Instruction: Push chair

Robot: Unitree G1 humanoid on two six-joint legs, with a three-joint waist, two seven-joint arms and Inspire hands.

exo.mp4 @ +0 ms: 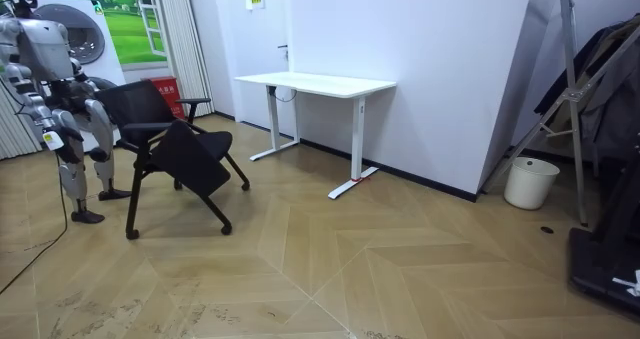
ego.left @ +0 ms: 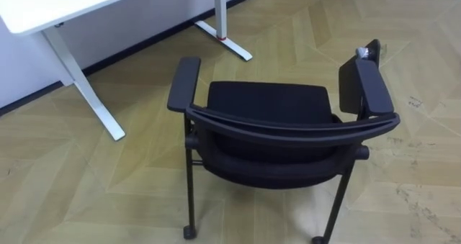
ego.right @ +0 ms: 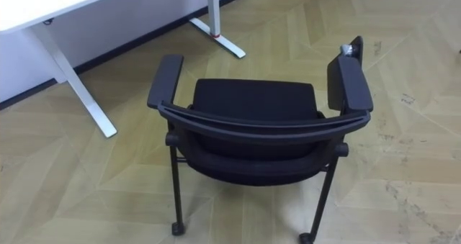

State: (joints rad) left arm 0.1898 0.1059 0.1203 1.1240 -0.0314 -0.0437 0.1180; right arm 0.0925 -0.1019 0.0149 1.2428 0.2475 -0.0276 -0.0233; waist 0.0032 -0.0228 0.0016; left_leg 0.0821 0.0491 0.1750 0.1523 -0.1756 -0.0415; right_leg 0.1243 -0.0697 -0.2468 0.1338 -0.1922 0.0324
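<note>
Pushing off-centre with the right robot hand (exo.mp4: 52, 137), whose grip cannot be told, could swing the chair (ego.left: 274, 129) just ahead of it into the worktop (ego.left: 43, 6) beyond.

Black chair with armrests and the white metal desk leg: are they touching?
Apart: left eye view shows bare floor between black chair and white desk leg.

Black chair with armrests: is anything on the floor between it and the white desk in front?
Nothing visible. Only bare wooden floor lies between the black chair and the white desk.
</note>
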